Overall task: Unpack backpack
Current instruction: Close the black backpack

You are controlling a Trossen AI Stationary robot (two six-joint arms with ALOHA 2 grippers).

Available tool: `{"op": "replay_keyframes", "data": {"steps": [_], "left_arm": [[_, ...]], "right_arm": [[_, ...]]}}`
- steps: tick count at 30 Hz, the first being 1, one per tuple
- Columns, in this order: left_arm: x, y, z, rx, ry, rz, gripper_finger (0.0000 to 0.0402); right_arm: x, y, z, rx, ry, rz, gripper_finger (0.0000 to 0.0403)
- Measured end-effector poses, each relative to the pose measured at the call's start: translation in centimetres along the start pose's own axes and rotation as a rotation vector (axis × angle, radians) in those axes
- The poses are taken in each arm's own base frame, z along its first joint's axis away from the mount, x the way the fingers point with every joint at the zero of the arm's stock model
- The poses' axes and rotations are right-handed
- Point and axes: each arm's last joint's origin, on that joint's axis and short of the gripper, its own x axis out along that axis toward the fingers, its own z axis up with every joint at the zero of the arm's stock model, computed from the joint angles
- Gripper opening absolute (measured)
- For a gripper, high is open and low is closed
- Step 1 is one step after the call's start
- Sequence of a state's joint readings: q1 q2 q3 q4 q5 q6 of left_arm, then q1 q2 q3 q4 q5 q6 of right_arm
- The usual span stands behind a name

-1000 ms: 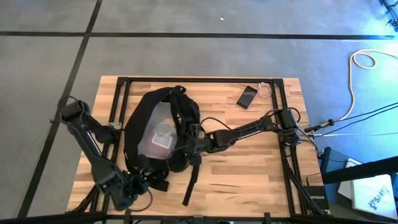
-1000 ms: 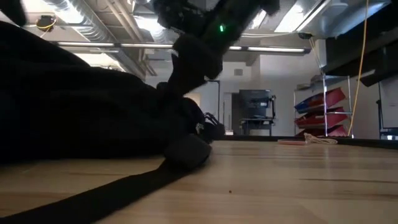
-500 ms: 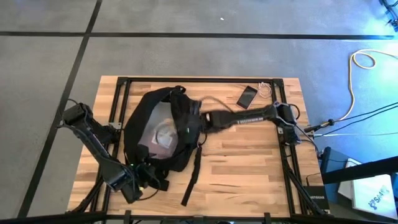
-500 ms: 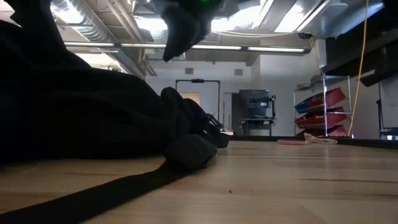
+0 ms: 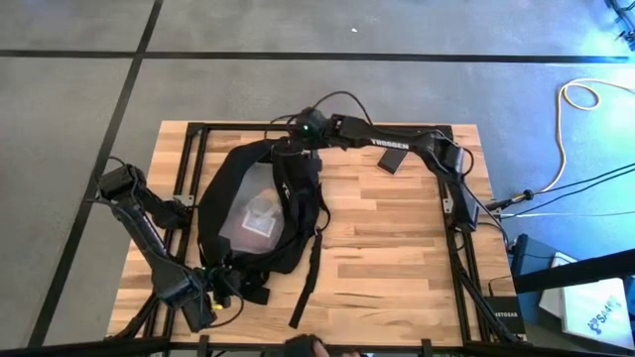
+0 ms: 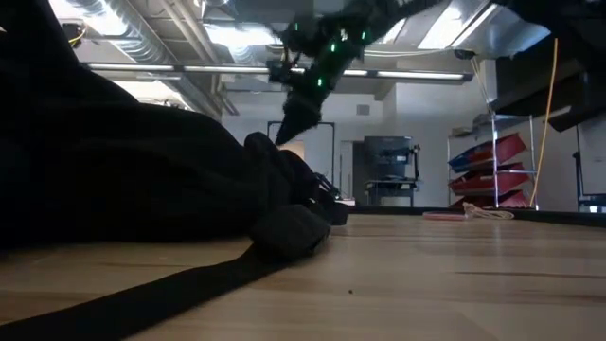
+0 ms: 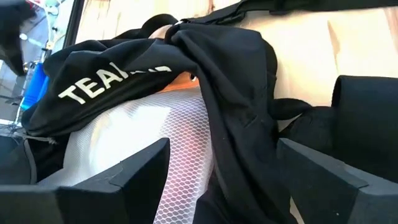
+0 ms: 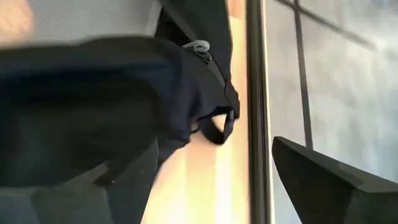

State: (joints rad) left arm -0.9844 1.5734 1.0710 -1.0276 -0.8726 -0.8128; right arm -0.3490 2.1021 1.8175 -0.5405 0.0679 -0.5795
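Your right arm reaches from its base at the table's right edge across the far side, stretched nearly straight, so the right gripper (image 5: 295,134) hangs above the far end of the backpack (image 5: 260,203), by the top loop. Its wrist view shows the two fingers (image 8: 323,180) spread apart with nothing between them; below lie black fabric, a small loop and a metal zip pull. In the low view the same gripper points down at the bag without touching it.

Your left arm is folded at the table's near-left corner, elbow out past the left edge, with the left gripper (image 5: 220,295) at the near end of the backpack. Its fingers (image 7: 118,180) also stand apart and hold nothing, aimed at the white mesh panel (image 7: 180,143) and the black fabric with white lettering.

The one backpack lies flat on the wooden table (image 5: 397,258), left of centre, opened so a pale inner panel shows, one strap (image 5: 306,288) trailing toward the near edge.

Count: two arms, two grippers, one backpack, one phone (image 5: 394,156) near the far-right corner, partly under the right arm.
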Motion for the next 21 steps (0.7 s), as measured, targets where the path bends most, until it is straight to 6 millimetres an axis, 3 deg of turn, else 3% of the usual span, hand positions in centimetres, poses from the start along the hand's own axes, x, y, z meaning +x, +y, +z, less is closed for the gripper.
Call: {"op": "replay_keyframes", "data": {"steps": [3, 7, 12, 21], "left_arm": [[0.0, 0.0, 0.0, -0.003, 0.0, 0.0, 0.0279], [0.0, 0.0, 0.0, -0.024, -0.002, 0.003, 0.0279], [0.0, 0.0, 0.0, -0.025, -0.004, 0.005, 0.0278], [0.0, -0.2, 0.2, -0.039, -0.019, -0.01, 0.0279]], "right_arm": [[1.6, -0.9, -0.3, -0.061, -0.067, -0.029, 0.0298], [3.5, -1.4, -0.8, 0.0, -0.101, -0.045, 0.0298], [5.0, -0.6, -1.2, 0.05, -0.14, 0.067, 0.0298], [7.8, 0.4, -2.2, 0.132, -0.142, 0.11, 0.0285]]}}
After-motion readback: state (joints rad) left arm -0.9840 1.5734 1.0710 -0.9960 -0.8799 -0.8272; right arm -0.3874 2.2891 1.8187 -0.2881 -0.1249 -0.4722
